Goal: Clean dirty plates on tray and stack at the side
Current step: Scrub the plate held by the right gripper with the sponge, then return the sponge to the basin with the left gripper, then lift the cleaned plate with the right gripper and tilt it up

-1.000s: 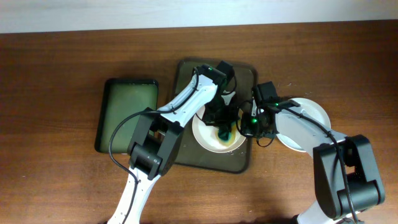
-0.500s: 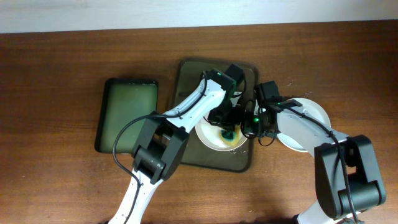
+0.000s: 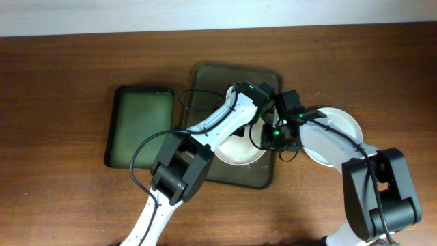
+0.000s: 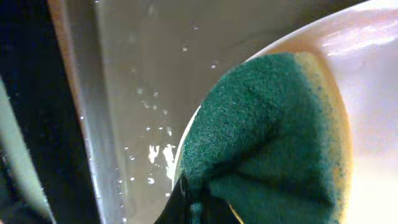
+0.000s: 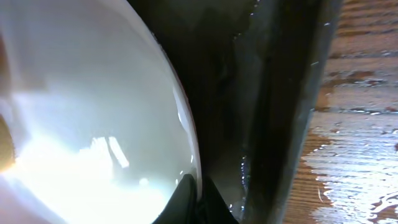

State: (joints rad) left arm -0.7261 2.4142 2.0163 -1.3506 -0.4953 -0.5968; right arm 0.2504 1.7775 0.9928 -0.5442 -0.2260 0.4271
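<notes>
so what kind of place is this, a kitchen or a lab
Most likely a robot test bench staged for dishwashing, not a kitchen: two robot arms work over a wooden table, with a white plate on a dark tray and a green sponge, and no sink in view.

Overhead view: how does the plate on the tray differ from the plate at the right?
The tray plate lies in the dark tray; the right plate lies on the table. The sponge presses the tray plate; the right plate has none. Both round, white.
</notes>
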